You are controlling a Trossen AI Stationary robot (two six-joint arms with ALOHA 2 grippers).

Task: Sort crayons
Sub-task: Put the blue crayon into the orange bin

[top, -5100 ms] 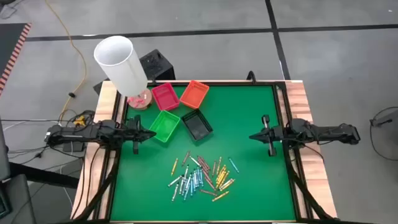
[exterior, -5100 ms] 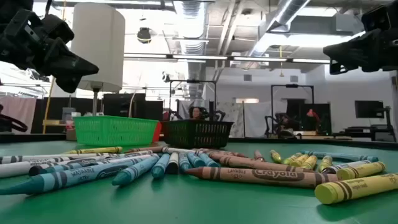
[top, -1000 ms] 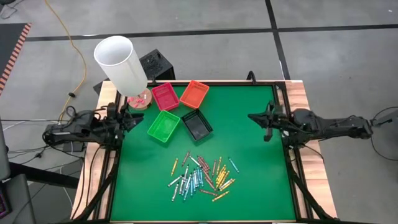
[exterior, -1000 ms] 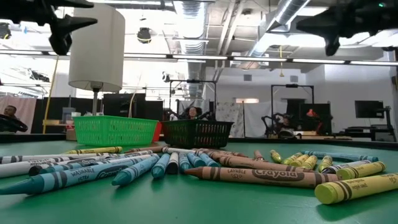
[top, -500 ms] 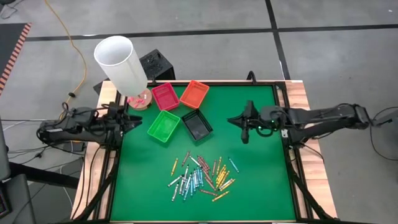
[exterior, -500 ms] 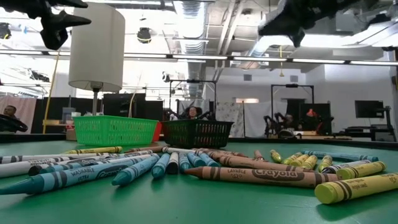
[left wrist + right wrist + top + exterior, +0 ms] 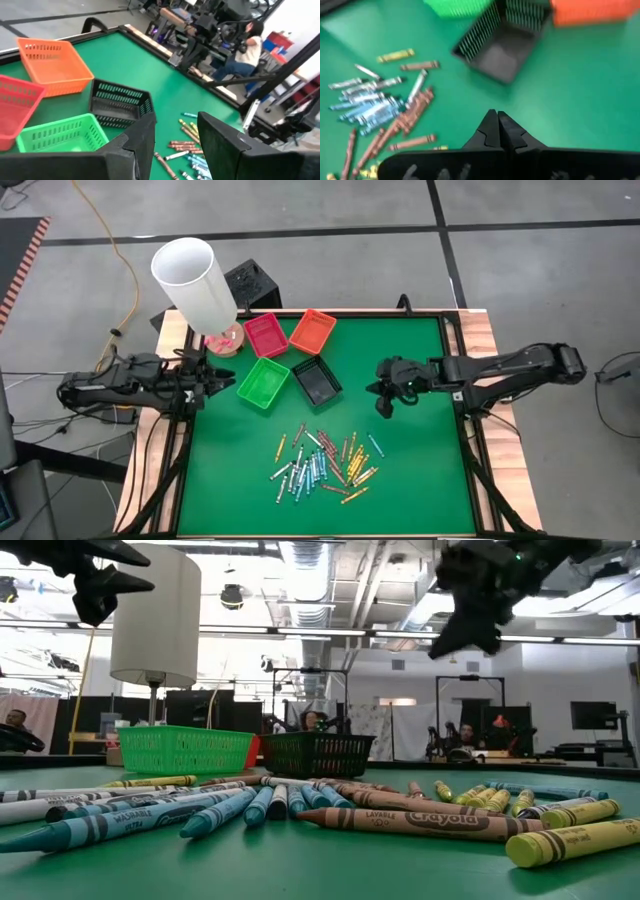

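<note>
The crayons [image 7: 325, 460] lie in a loose pile on the green table, near its front middle. They also show in the low view [image 7: 400, 815] and the right wrist view [image 7: 385, 110]. My right gripper [image 7: 384, 400] is shut and hangs above the mat right of the black tray [image 7: 317, 381]. It tips downward, clear of the crayons [image 7: 187, 145]. My left gripper [image 7: 176, 120] stands open with nothing between its fingers at the table's left edge [image 7: 208, 377], beside the green tray [image 7: 264, 382].
A red tray [image 7: 265, 335] and an orange tray [image 7: 313, 330] sit at the far edge behind the green and black ones. A tall white cylinder [image 7: 195, 280] stands on a pink base at the far left corner. Wooden rails [image 7: 478, 360] border the mat.
My right gripper has swung from the table's right edge toward the left, out over the mat toward the black tray. It has tipped its fingers downward and stayed shut. The crayons and trays have not moved.
</note>
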